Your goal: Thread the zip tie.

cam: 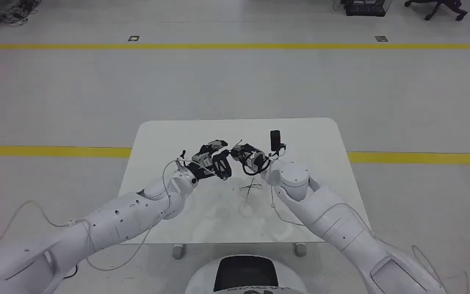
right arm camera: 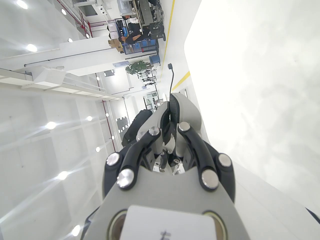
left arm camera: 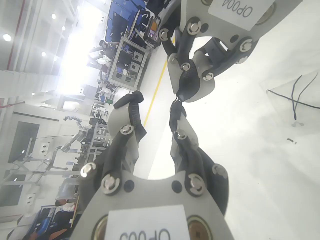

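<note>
Gripping the black zip tie [right arm camera: 172, 79], right end effector [right arm camera: 171, 101] clamped tight; left end effector [left arm camera: 155, 102] partly open alongside.

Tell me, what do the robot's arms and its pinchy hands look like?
The arms are smooth, rounded white shells with thin pale cables looping beside them. The left gripper and right gripper each have a grey plate, black link bars joined by shiny silver screws, and pale fingers with black ribbed pads. A white label with black print sits on each plate.

Left fingers [left arm camera: 135, 116] spread, right fingers [right arm camera: 190, 112] closed
</note>
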Controlling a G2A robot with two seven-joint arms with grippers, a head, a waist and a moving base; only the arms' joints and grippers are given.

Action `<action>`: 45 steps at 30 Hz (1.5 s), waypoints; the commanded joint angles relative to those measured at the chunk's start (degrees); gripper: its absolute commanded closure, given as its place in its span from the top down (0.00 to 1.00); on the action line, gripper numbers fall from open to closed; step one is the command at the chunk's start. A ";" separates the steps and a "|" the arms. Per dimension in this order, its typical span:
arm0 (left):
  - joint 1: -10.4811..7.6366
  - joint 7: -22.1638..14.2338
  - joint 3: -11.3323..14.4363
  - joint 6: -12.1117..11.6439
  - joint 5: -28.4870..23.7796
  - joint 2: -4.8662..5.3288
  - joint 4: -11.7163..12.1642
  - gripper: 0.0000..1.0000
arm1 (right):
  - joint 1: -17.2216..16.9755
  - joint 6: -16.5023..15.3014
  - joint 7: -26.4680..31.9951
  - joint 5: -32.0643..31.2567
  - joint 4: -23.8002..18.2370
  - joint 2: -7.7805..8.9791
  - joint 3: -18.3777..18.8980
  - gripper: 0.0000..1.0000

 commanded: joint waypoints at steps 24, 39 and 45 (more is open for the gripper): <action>-0.58 0.16 0.00 -4.18 0.00 -0.84 0.96 0.04 | -2.19 1.39 0.33 -3.02 -0.55 -1.29 3.61 0.00; -0.87 0.55 0.00 -5.34 0.00 -1.08 1.14 0.15 | -2.83 1.61 1.44 -4.69 -0.42 -2.14 5.00 0.00; -0.87 0.61 0.00 -5.77 0.00 -1.15 1.05 0.13 | -3.12 1.82 1.98 -5.36 -0.54 -2.40 5.48 0.00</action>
